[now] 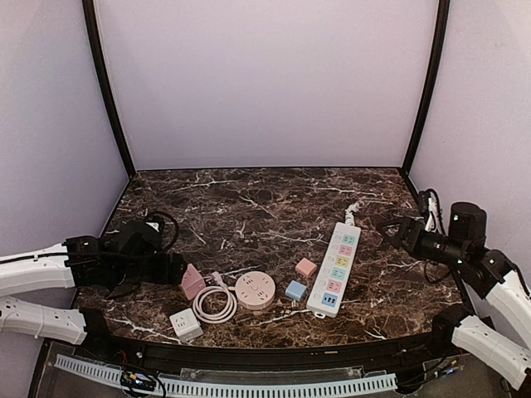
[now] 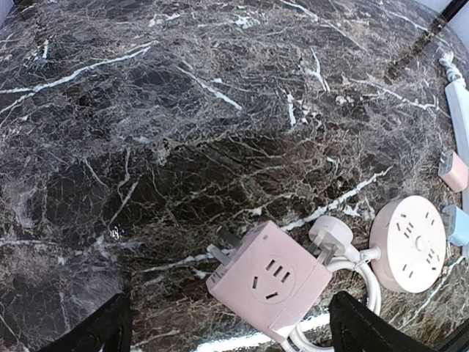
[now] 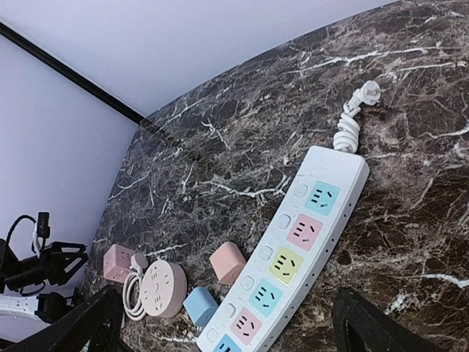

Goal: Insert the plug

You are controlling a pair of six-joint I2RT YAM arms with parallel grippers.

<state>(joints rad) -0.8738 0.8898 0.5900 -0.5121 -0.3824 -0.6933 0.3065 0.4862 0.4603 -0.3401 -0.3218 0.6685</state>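
A pink cube adapter (image 1: 192,282) with metal prongs lies on the marble table (image 1: 265,207). In the left wrist view it (image 2: 267,279) sits between my left fingertips. My left gripper (image 1: 172,269) (image 2: 231,334) is open and empty, right by the cube. A white power strip (image 1: 336,267) (image 3: 293,257) with coloured sockets lies at centre right. A small pink plug cube (image 1: 306,268) (image 3: 229,262) and a small blue one (image 1: 295,289) (image 3: 200,306) lie beside it. My right gripper (image 1: 400,233) (image 3: 234,334) is open and empty, above the table right of the strip.
A round pink socket hub (image 1: 255,291) (image 2: 418,242) with a coiled white cable (image 1: 214,303) and white plug (image 2: 333,236) lies beside the pink cube. A white cube adapter (image 1: 185,324) sits near the front edge. The strip's coiled cord (image 3: 352,121) lies at its far end.
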